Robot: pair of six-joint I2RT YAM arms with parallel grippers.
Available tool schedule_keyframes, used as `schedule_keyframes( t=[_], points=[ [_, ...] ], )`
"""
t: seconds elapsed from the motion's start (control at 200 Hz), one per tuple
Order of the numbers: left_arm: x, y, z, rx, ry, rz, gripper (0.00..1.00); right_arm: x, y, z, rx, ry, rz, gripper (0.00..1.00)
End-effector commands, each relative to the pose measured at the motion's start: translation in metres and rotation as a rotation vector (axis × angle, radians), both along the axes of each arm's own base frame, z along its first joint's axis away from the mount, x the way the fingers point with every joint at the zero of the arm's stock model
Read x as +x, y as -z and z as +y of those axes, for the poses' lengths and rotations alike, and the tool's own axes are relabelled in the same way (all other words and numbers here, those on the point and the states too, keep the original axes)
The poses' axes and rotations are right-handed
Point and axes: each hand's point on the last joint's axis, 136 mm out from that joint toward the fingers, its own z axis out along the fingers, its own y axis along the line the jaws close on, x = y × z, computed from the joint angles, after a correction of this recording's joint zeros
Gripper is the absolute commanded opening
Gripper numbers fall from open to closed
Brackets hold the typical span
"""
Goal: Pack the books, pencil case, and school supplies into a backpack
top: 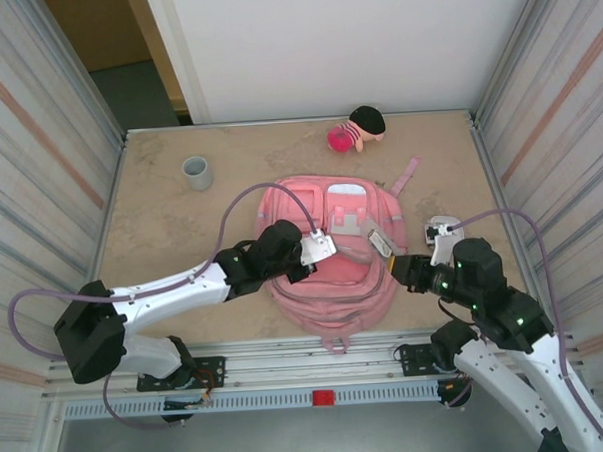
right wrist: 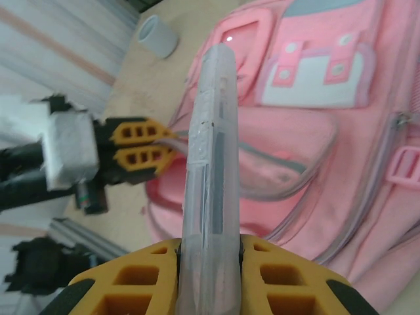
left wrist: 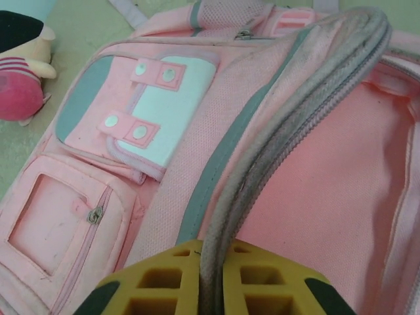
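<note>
Backpack (top: pixel 344 284), pink, lies flat at the middle of the table (top: pixel 162 232), front pockets up. Left pincer (left wrist: pixel 211 272) pinches the grey zipper rim of its open main compartment. Right pincer (right wrist: pixel 210 266) grips a clear plastic case (right wrist: pixel 209 144) edge-up at the backpack's right edge. Plush doll (top: pixel 355 130) and cup (top: pixel 197 172) sit behind.

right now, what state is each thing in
backpack: lying flat, main compartment open
left gripper: shut on the backpack's zipper edge
right gripper: shut on the clear case
clear case: held by one end
cup: upright, apart from the backpack
doll: lying down, untouched
</note>
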Motion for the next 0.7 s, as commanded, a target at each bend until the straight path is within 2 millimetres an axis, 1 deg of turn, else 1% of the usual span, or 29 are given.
schedule_keyframes(
  t=[0.0,0.13,0.225,0.351,0.451,0.697],
  points=[
    [0.017,-0.046,-0.018,-0.17,-0.048,-0.017,0.09,-0.026,-0.005,0.012,0.087,-0.104,0.075,0.21],
    [0.021,-0.052,-0.026,-0.229,-0.073,0.023,0.05,-0.04,-0.002,0.016,0.136,-0.144,0.121,0.21],
    [0.022,-0.057,-0.03,-0.27,-0.08,0.041,0.04,-0.049,0.008,0.018,0.141,-0.169,0.171,0.21],
    [0.02,-0.067,-0.034,-0.321,-0.068,0.053,0.03,-0.056,0.017,0.028,0.184,-0.224,0.235,0.21],
    [0.018,-0.073,-0.038,-0.353,-0.053,0.061,0.03,-0.051,0.024,0.037,0.228,-0.238,0.258,0.21],
    [0.01,-0.08,-0.04,-0.386,-0.018,0.072,0.03,-0.025,0.04,0.059,0.323,-0.251,0.3,0.2]
  ],
)
